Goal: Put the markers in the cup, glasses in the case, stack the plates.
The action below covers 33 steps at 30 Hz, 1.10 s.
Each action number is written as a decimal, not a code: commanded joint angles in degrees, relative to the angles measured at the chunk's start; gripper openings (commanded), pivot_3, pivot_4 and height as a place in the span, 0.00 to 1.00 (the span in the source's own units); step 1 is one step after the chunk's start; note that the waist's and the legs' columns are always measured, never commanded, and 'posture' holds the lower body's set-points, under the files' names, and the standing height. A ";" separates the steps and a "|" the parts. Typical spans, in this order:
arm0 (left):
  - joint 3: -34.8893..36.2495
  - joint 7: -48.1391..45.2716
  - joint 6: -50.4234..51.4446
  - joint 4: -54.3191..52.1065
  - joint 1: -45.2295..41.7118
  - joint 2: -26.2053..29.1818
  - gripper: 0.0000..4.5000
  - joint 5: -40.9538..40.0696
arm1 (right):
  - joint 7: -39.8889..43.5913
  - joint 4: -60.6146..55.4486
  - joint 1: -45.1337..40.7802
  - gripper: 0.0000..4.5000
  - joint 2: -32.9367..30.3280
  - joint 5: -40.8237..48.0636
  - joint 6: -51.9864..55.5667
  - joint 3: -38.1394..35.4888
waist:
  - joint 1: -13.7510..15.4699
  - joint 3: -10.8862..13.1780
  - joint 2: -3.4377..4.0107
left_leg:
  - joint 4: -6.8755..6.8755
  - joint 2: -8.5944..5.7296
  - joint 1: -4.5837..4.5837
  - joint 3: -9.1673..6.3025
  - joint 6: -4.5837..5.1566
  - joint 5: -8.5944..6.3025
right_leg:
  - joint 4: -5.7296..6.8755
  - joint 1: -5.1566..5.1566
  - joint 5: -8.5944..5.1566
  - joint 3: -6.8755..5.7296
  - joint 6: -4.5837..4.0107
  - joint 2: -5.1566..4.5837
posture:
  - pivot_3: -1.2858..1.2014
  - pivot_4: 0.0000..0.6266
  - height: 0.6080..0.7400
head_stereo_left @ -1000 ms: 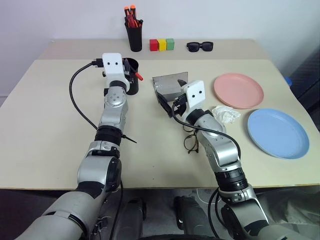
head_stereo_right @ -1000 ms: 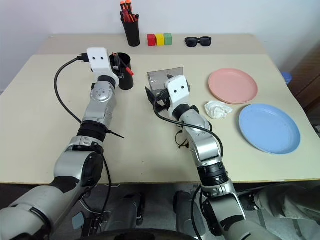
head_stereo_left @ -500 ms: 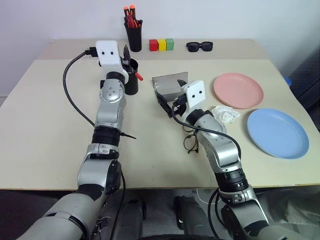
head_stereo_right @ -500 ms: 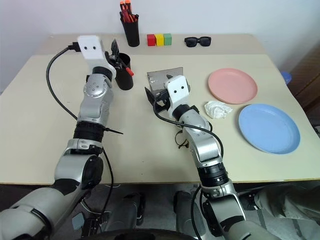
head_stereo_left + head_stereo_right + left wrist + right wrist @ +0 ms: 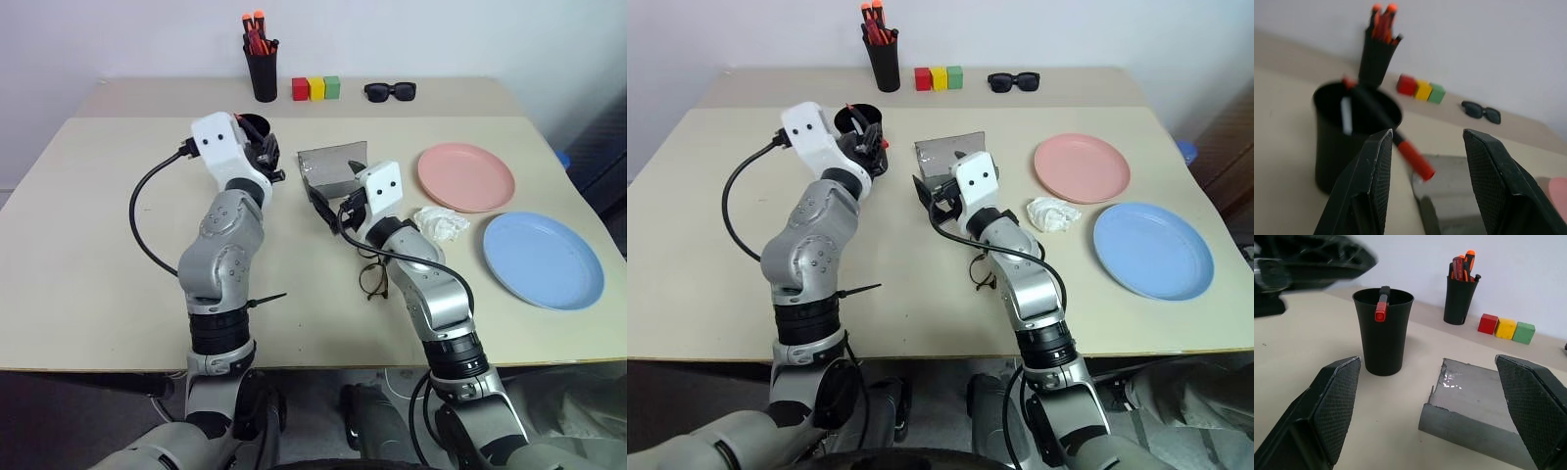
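Observation:
A black cup [image 5: 1383,330] stands on the table with a red-capped marker [image 5: 1414,157] leaning over its rim. My left gripper [image 5: 1427,134] is open, just on my side of the cup, holding nothing. A grey glasses case [image 5: 333,164] lies open to the right of the cup. My right gripper [image 5: 326,201] is open and empty just in front of the case. Thin-framed glasses [image 5: 372,276] lie on the table beside my right forearm. A pink plate [image 5: 466,176] and a blue plate [image 5: 544,259] lie side by side at the right.
A second black cup [image 5: 261,67] full of markers stands at the back, with red, yellow and green blocks [image 5: 316,88] and dark sunglasses [image 5: 391,91] next to it. A crumpled white tissue [image 5: 441,223] lies between my right arm and the plates.
My left gripper rose above the cup, then dropped and drew back towards me as the elbow swung in. The marker stays in the cup. The right arm has not moved.

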 commanded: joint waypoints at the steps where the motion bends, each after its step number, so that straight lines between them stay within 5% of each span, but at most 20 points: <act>1: 6.39 3.67 4.57 -1.38 -2.41 -1.28 0.52 -6.20 | 0.41 -2.37 -0.96 1.00 0.16 0.53 -0.57 -0.30 | 0.00 0.00 0.00 | 0.01 0.00 0.00 0.00 0.00 0.00 | 0.00 0.00 0.00 0.00 0.00 0.00 | 0.52 0.24 1.00; 9: 16.42 3.02 8.28 8.06 -6.58 -0.28 0.52 -20.11 | 0.56 -1.71 -1.30 1.00 0.60 0.25 -1.04 -0.15 | 0.27 0.00 0.00 | 0.06 -0.03 0.00 -0.01 0.00 0.00 | -0.11 0.11 0.00 -0.02 0.00 -0.02 | 0.52 0.24 1.00; 22: 20.09 -3.97 6.97 15.00 -3.60 1.95 0.52 -37.51 | 0.12 -3.09 -0.12 1.00 0.17 -0.15 -0.91 -0.20 | 0.17 0.00 -0.01 | 0.04 -0.02 0.00 -0.02 0.00 0.00 | -0.12 0.10 0.00 -0.02 0.00 -0.01 | 0.52 0.24 1.00; 25: 19.06 -4.41 7.22 14.38 -2.06 2.58 0.70 -39.69 | 0.09 -3.31 0.13 1.00 0.15 -0.22 -0.93 -0.04 | 0.16 0.00 -0.01 | 0.03 -0.02 0.00 -0.02 0.00 0.00 | -0.12 0.10 0.00 -0.02 0.00 -0.02 | 0.52 0.24 1.00; 28: 19.18 -3.83 5.97 14.40 -1.95 2.51 0.99 -41.97 | 0.24 -3.35 0.21 1.00 0.16 -0.18 -0.94 0.10 | 0.19 0.00 -0.01 | 0.04 -0.02 0.00 -0.02 0.00 0.00 | -0.12 0.10 0.00 -0.02 0.00 -0.01 | 0.52 0.24 1.00; 33: 18.96 -4.58 2.85 18.73 -3.90 2.99 0.99 -43.44 | 0.55 -2.84 -0.05 1.00 0.35 -0.16 -1.19 0.45 | 0.31 0.00 -0.01 | 0.04 -0.02 0.00 -0.02 0.00 0.00 | -0.14 0.11 0.00 -0.02 -0.01 -0.02 | 0.52 0.24 1.00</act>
